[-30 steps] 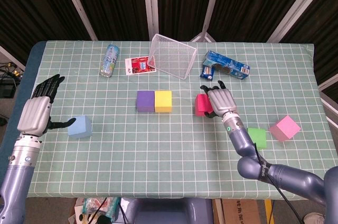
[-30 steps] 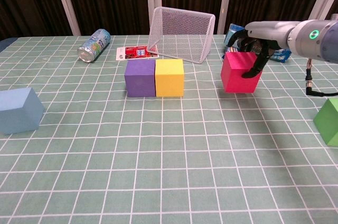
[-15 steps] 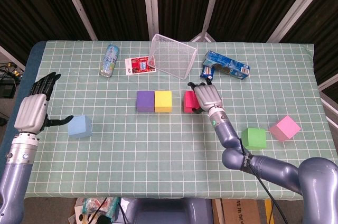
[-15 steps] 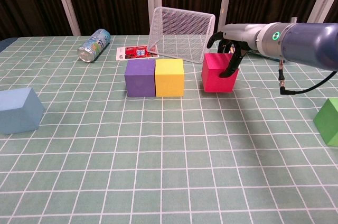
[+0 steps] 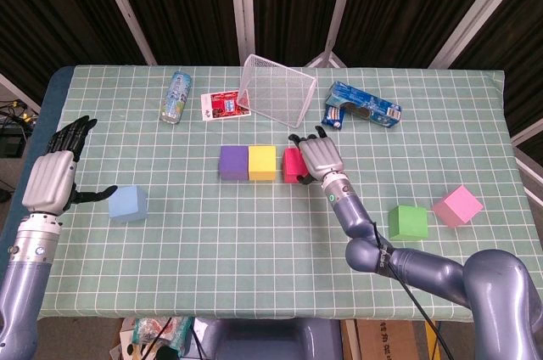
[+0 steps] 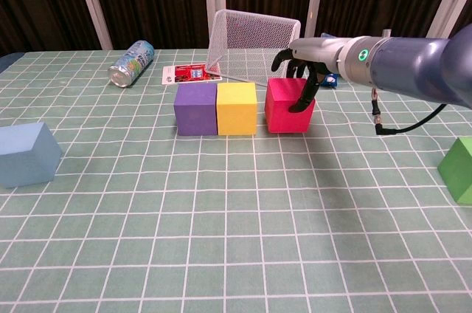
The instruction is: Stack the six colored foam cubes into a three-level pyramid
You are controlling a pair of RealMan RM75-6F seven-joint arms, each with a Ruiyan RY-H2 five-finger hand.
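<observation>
Head view: the right hand (image 5: 316, 156) grips the red cube (image 5: 293, 164), which sits on the tabletop (image 5: 254, 233) just at 3 o'clock of the yellow cube (image 5: 262, 162), itself touching the purple cube (image 5: 233, 162). The left hand (image 5: 55, 175), fingers spread and holding nothing, hovers at 9 o'clock of the blue cube (image 5: 128, 203)

Chest view: purple, yellow and red cubes (image 6: 289, 105) form a row; the right hand (image 6: 301, 77) clasps the red one; green cube (image 6: 460, 168) lies far at 3 o'clock

wire basket (image 5: 277, 90) close behind cubes, front open
</observation>
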